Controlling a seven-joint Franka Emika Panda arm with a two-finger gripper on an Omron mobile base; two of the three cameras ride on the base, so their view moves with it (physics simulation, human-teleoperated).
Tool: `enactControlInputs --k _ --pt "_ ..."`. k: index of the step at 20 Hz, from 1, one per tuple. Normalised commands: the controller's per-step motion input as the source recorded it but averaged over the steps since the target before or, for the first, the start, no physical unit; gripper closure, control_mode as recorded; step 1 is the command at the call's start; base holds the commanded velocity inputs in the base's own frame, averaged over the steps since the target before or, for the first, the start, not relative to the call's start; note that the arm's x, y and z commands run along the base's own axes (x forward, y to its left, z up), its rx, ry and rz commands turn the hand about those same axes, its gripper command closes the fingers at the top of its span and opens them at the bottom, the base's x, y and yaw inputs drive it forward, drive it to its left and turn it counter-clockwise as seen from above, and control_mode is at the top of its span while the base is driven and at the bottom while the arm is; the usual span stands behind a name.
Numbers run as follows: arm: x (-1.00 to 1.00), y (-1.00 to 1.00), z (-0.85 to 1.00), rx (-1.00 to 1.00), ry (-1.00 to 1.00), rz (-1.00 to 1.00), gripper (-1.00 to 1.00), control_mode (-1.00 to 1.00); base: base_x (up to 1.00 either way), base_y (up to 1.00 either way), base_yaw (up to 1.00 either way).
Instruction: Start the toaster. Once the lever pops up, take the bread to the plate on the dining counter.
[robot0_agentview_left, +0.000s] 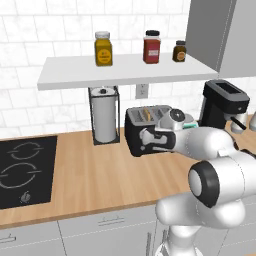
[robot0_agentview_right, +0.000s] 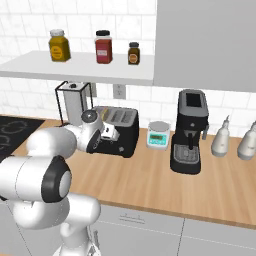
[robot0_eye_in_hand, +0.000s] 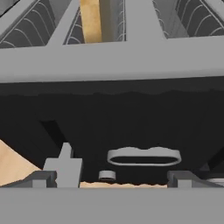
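Note:
The black toaster (robot0_agentview_left: 136, 126) stands on the wood worktop by the tiled wall, also seen at the toaster (robot0_agentview_right: 125, 129). A tan slice of bread (robot0_agentview_left: 146, 114) stands in one of its top slots; in the hand view the bread (robot0_eye_in_hand: 90, 21) shows at the top. My gripper (robot0_agentview_left: 148, 138) is pressed up close to the toaster's front face, open, with nothing between its fingers. In the hand view the gripper (robot0_eye_in_hand: 111, 179) faces the dark front of the toaster (robot0_eye_in_hand: 113, 113), where a grey block-shaped lever (robot0_eye_in_hand: 144, 156) sticks out by the left fingertip. The plate and the dining counter are out of view.
A paper-towel holder (robot0_agentview_left: 105, 115) stands left of the toaster and a black cooktop (robot0_agentview_left: 25, 170) further left. To the right are a small scale (robot0_agentview_right: 159, 135), a black coffee machine (robot0_agentview_right: 189, 131) and two pale bottles (robot0_agentview_right: 221, 136). A shelf (robot0_agentview_left: 120, 72) with jars hangs above.

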Motion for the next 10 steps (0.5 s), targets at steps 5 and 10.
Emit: enactControlInputs --k 5,10 --pt "0.0 0.0 -0.19 0.0 0.0 0.0 -1.0 -1.0 0.0 0.0 0.0" --pt "0.0 0.0 -0.19 0.0 0.0 0.0 -1.0 -1.0 0.0 0.0 0.0"
